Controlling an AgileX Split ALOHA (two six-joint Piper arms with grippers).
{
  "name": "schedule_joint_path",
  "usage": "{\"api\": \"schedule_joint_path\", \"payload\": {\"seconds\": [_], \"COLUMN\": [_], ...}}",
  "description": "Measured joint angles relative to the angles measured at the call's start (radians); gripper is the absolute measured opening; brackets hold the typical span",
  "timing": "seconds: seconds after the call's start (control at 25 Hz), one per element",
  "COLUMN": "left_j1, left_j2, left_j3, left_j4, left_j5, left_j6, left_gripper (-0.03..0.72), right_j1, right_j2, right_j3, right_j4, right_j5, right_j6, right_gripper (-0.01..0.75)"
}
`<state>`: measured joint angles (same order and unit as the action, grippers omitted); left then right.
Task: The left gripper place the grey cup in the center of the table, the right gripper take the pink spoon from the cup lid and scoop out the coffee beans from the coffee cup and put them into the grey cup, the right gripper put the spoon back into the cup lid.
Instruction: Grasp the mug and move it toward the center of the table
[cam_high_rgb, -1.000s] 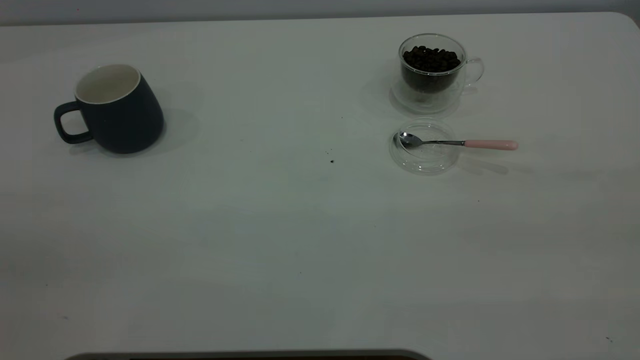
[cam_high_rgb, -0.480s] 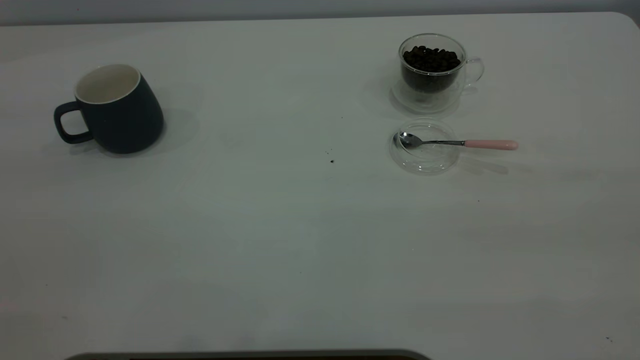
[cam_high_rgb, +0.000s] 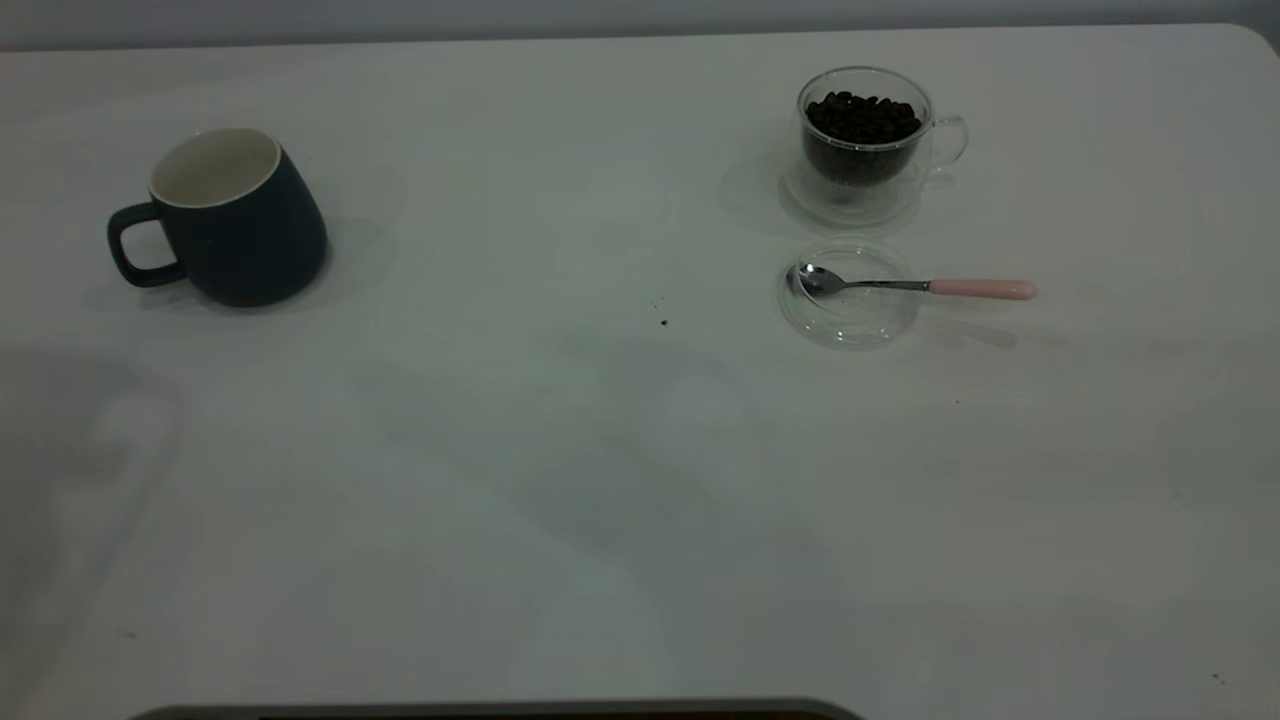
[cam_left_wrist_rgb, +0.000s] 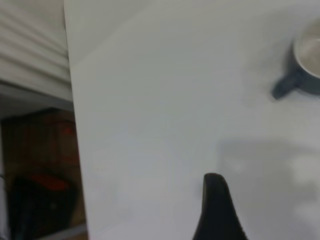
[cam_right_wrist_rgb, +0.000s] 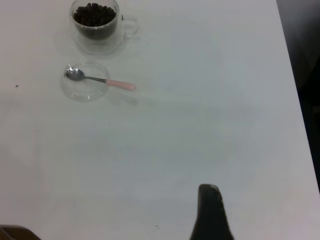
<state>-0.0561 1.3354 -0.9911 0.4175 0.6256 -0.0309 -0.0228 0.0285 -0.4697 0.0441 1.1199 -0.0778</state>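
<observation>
The grey cup (cam_high_rgb: 235, 215) stands upright at the table's (cam_high_rgb: 600, 500) far left, handle pointing left; its edge shows in the left wrist view (cam_left_wrist_rgb: 306, 62). The coffee cup (cam_high_rgb: 865, 150) holds coffee beans (cam_high_rgb: 862, 118) at the back right. In front of it lies the cup lid (cam_high_rgb: 850, 318) with the pink spoon (cam_high_rgb: 900, 286) across it, handle pointing right. All also show in the right wrist view: coffee cup (cam_right_wrist_rgb: 95, 30), beans (cam_right_wrist_rgb: 94, 14), lid (cam_right_wrist_rgb: 82, 91), spoon (cam_right_wrist_rgb: 102, 80). My left gripper (cam_left_wrist_rgb: 216, 212) and right gripper (cam_right_wrist_rgb: 210, 215) show only as dark tips, far from everything.
A few dark specks (cam_high_rgb: 663, 322) lie mid-table. The table's left edge (cam_left_wrist_rgb: 75, 125) and a dark space beyond it show in the left wrist view. The table's right edge (cam_right_wrist_rgb: 290, 75) shows in the right wrist view.
Faint shadows have spread over the table's front left and middle. The cups, lid and spoon have not moved.
</observation>
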Motion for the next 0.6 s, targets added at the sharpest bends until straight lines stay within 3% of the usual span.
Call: {"api": "schedule_joint_path", "payload": {"seconds": [0.2, 0.6], "left_j1": [0.000, 0.000], "left_j2": [0.265, 0.644], "left_j3": [-0.153, -0.344], "left_j4": [0.083, 0.146], "left_j5": [-0.020, -0.018], "left_j6": [0.074, 0.462], "left_gripper": [0.565, 0.565], "right_j1": [0.000, 0.000], "right_j2": [0.000, 0.000], "right_j3": [0.000, 0.000], "right_j4": [0.000, 0.000], "right_j5": [0.000, 0.000], "right_j6": [0.000, 0.000], "right_gripper": [0.575, 0.575]}}
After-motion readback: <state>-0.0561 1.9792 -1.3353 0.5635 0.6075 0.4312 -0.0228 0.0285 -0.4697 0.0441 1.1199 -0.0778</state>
